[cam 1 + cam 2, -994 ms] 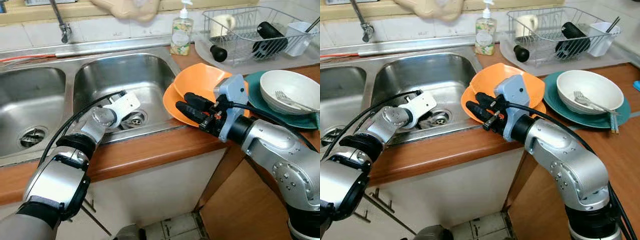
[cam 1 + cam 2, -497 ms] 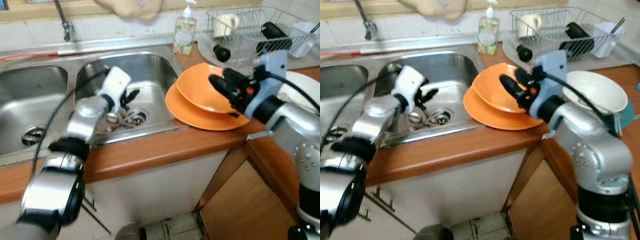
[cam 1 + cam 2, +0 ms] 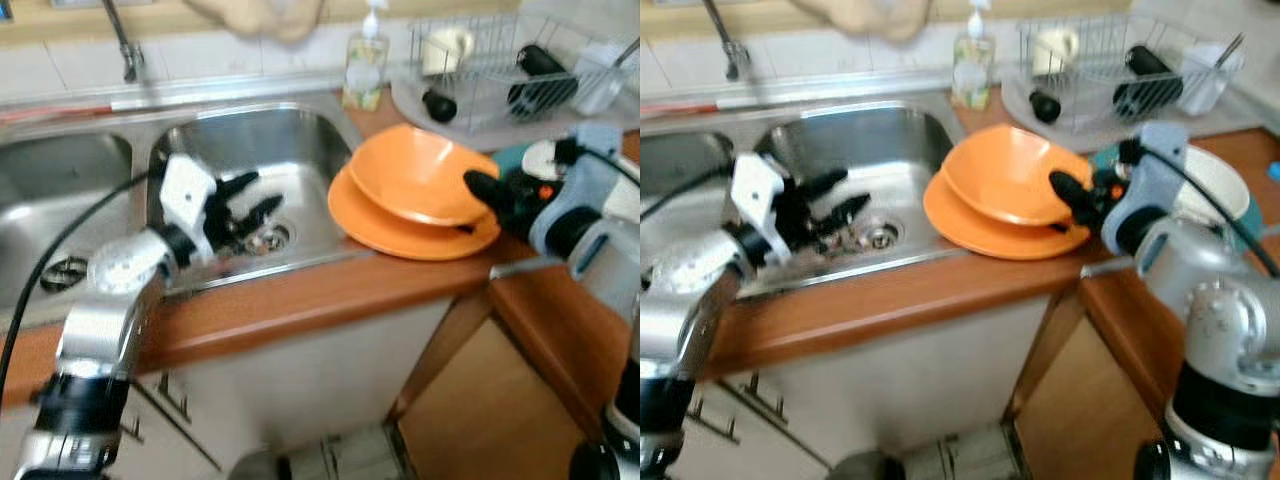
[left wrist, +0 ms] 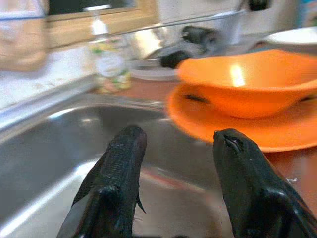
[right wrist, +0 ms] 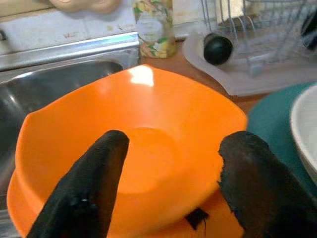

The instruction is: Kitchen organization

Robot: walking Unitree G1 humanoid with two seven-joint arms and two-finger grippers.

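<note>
A shallow orange bowl (image 3: 415,175) is sitting on a flat orange plate (image 3: 400,228) on the brown wooden counter (image 3: 330,290), just beside the stainless steel sink basin (image 3: 270,150). The right gripper (image 3: 480,187) is hovering at the bowl's right rim, its two black fingers (image 5: 94,183) spread wide and gripping nothing. The left gripper (image 3: 248,198) is hanging over the sink basin near the drain (image 3: 268,238), fingers parted and empty. Behind the bowl, a clear soap bottle (image 3: 364,60) is standing by a wire dish rack (image 3: 500,60). A white bowl (image 3: 1215,180) on a teal plate (image 5: 270,119) is lying beside the right gripper.
</note>
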